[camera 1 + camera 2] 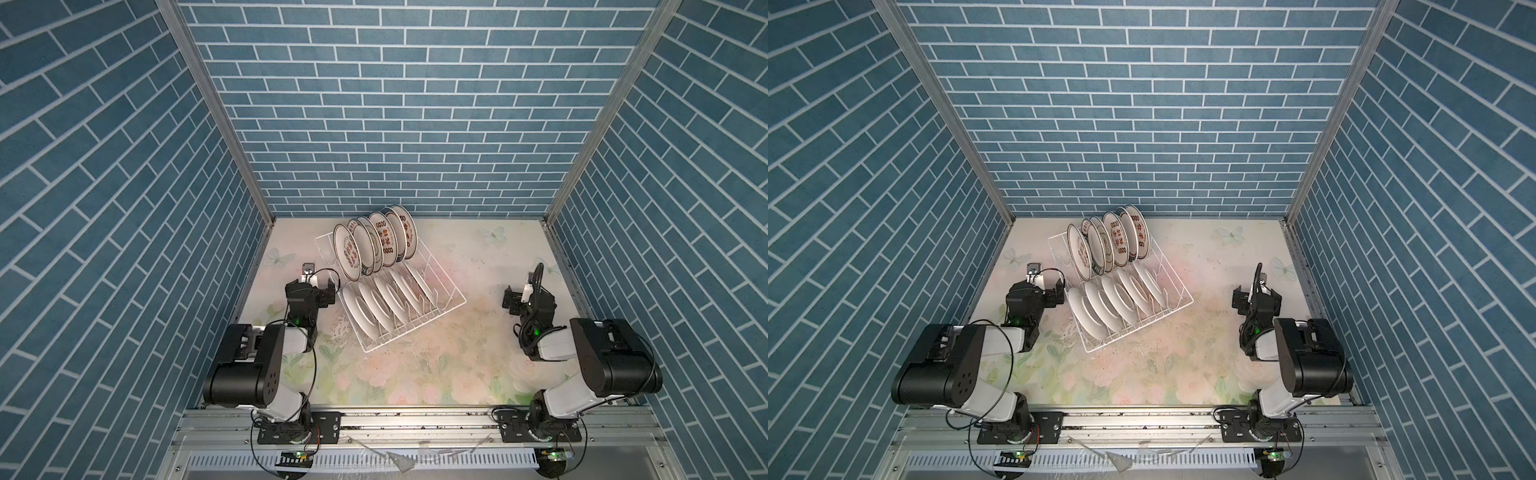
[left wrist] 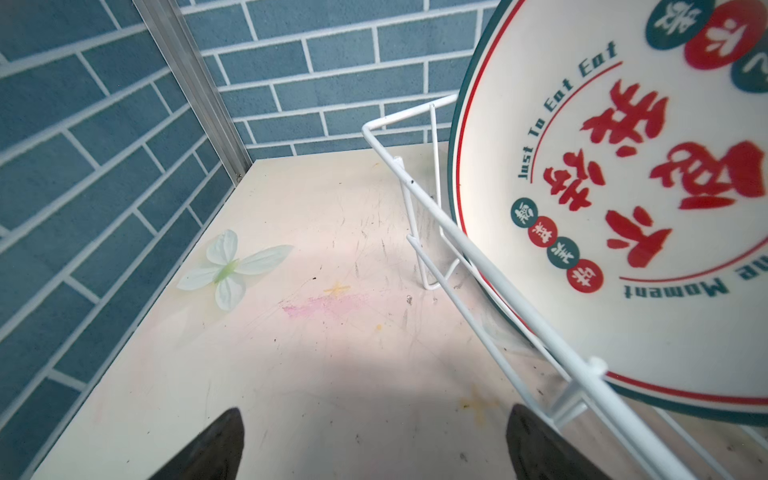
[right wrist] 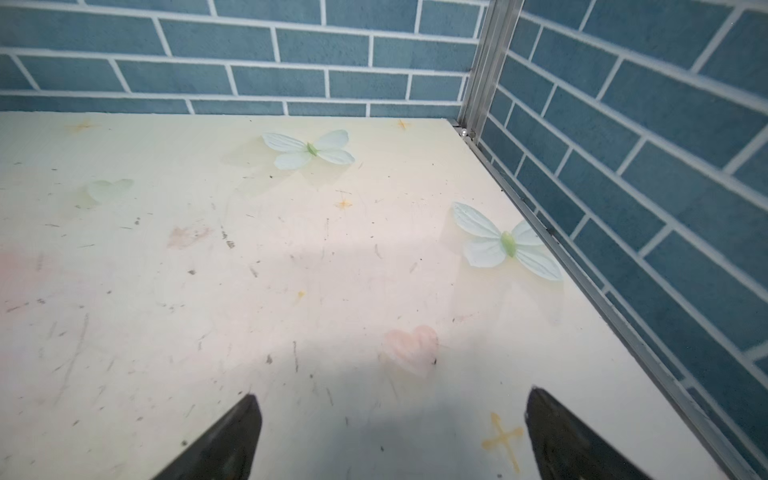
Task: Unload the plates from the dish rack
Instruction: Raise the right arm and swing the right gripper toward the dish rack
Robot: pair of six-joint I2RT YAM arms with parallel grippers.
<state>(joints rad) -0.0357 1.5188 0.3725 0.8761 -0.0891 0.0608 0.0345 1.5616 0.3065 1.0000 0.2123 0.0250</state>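
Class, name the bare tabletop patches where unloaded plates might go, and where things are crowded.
Free: the table between the dish rack and the right end effector, and the strip from rack to front rail. Crowded: the left end effector close beside the plates.

The dish rack (image 1: 436, 291) (image 1: 1167, 286), a white wire rectangular basket, sits skewed just beside the left gripper (image 2: 376, 415) and well apart from the right gripper (image 3: 390, 399). Its side rim (image 2: 457, 237) passes close by one fingertip (image 2: 536, 449). Eleven plates stand on edge inside it in two rows of five and six. The row level with the left gripper (image 1: 382, 305) (image 1: 1113, 305) shows plain white backs. The row ahead of it (image 1: 376, 245) (image 1: 1108, 245) shows printed faces. The closest printed plate (image 2: 623, 208) has a green rim, red characters and "Just To Eat Eat".
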